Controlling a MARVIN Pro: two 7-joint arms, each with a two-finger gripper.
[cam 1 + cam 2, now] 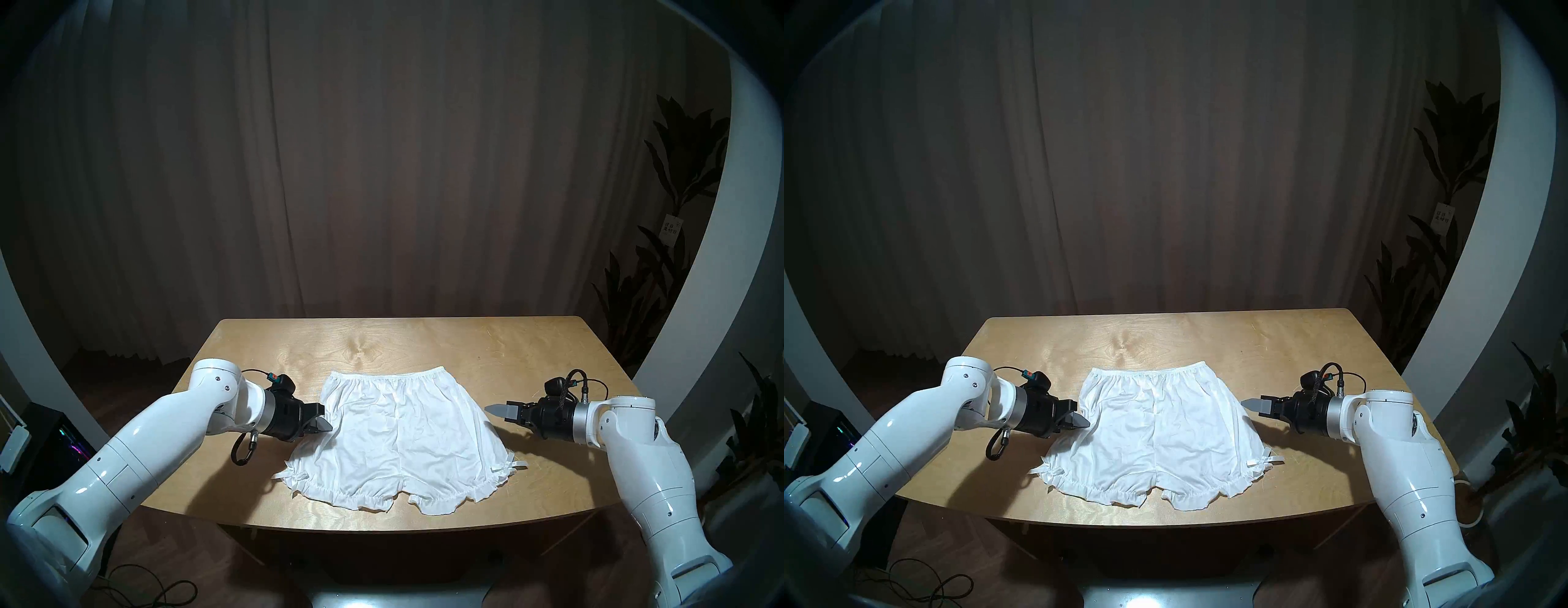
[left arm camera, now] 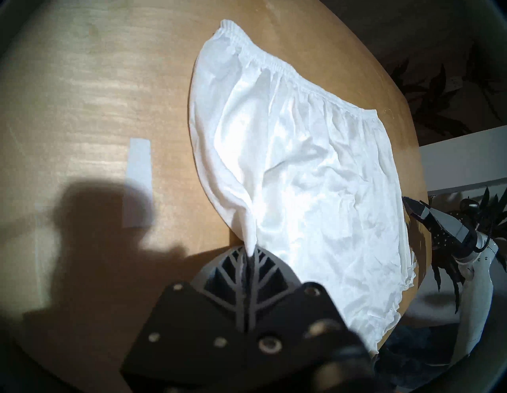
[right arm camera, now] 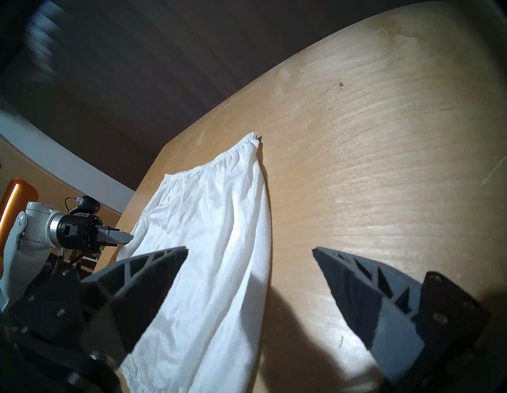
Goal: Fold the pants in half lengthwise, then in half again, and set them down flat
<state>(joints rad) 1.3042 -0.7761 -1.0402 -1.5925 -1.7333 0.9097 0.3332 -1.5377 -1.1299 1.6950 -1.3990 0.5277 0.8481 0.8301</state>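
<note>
The thin white ruffled shorts (image 1: 399, 437) lie spread, unfolded, mid-table on pale wood (image 1: 509, 348). Left gripper (image 2: 251, 248) is pinched tight on their side edge; right gripper (image 3: 249, 277) gapes wide, empty, beside the other edge. No folds made yet. Left fingertips blur into cloth.

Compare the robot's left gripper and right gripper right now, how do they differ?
The left gripper is shut, pinching the left side edge of the white ruffled bloomer shorts; the right gripper is open and holds nothing. The left lifts a small peak of fabric; the right hangs just off the shorts' right side edge, not touching them. Both have dark grey ribbed fingers and point inward over the light wooden table.
</note>
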